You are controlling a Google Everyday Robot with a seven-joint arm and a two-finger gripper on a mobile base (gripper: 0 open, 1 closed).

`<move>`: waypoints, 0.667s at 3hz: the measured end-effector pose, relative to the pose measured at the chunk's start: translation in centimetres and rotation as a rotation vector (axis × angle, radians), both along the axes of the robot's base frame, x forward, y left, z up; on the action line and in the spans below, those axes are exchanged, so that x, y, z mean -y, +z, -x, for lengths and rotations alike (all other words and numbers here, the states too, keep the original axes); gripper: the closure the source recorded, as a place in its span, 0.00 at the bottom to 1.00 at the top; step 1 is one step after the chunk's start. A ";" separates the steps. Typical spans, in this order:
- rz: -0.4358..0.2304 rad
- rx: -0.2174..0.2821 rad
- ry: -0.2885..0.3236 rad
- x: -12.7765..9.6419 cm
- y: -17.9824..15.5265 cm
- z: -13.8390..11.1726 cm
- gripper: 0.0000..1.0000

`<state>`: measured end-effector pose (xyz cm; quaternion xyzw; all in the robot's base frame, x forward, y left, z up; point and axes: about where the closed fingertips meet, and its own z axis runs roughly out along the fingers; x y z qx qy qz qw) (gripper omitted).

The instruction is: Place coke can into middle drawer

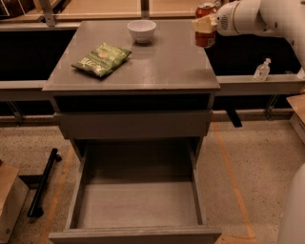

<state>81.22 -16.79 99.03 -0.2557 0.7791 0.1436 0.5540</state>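
Claw [204,25], upper rt, gripped coke can [206,9] above bench's [157,62] rear-rt corner; middle drawer [136,234] sat open at bottom ctr.

Cream pincer [205,26] around red coke can [206,10], top right; grey middle drawer [138,206]; green bag [101,59].

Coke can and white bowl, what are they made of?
The coke can looks like painted metal: silvery top, red side. The end effector grips it above the cabinet top, right rear corner. The white bowl looks ceramic, maybe plastic: smooth, slightly shiny.
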 end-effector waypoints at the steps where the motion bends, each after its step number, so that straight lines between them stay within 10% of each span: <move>1: 0.003 -0.048 0.033 -1.1 -2.0 0.4 1.00; 2: -0.019 -0.114 0.060 -2.1 -4.1 2.6 1.00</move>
